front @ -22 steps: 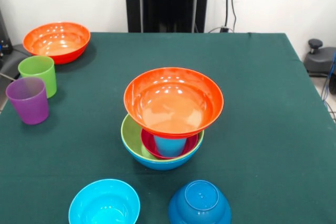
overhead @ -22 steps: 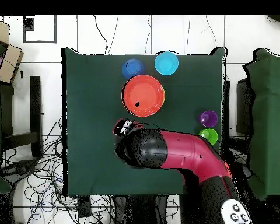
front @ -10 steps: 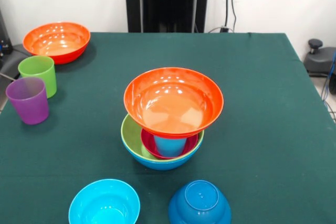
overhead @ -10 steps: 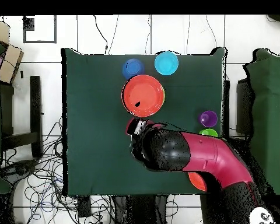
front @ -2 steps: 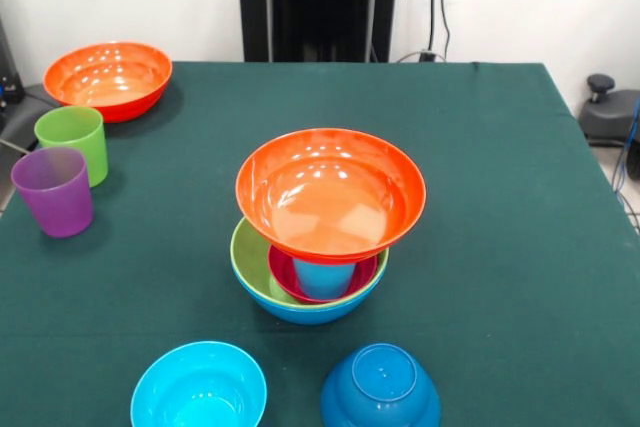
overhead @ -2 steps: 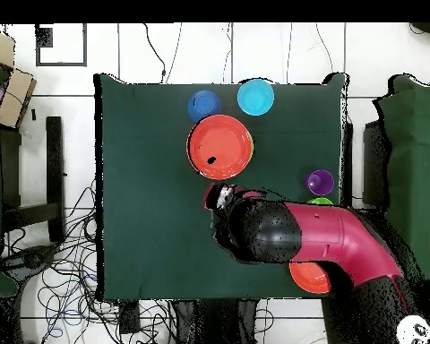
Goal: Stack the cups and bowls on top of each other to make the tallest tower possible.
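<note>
The tower (front @ -2 steps: pixel 312 287) stands mid-table: a large blue bowl (front @ -2 steps: pixel 310 311) holds a lime green bowl (front @ -2 steps: pixel 248 259), a small magenta bowl (front @ -2 steps: pixel 288 282) and a light blue cup (front @ -2 steps: pixel 322 277), on which an orange bowl (front @ -2 steps: pixel 330 192) rests upright. From overhead that orange bowl (overhead @ -2 steps: pixel 219 148) hides the rest. A lime green cup (front @ -2 steps: pixel 72 142) and a purple cup (front @ -2 steps: pixel 53 190) stand at the left edge. The gripper's fingertips show at the top edge of the front view; overhead, the gripper (overhead @ -2 steps: pixel 220 194) shows just below the tower and apart from it.
A second orange bowl (front @ -2 steps: pixel 107 77) sits at the far left corner, partly under the arm (overhead @ -2 steps: pixel 290 235) in the overhead view. A small cyan bowl (front @ -2 steps: pixel 198 387) sits upright and a dark blue bowl (front @ -2 steps: pixel 380 387) lies upside down at the near edge.
In the overhead view the arm has swung to the right, toward the cups, and now covers most of the green cup. Nothing on the table has moved.
</note>
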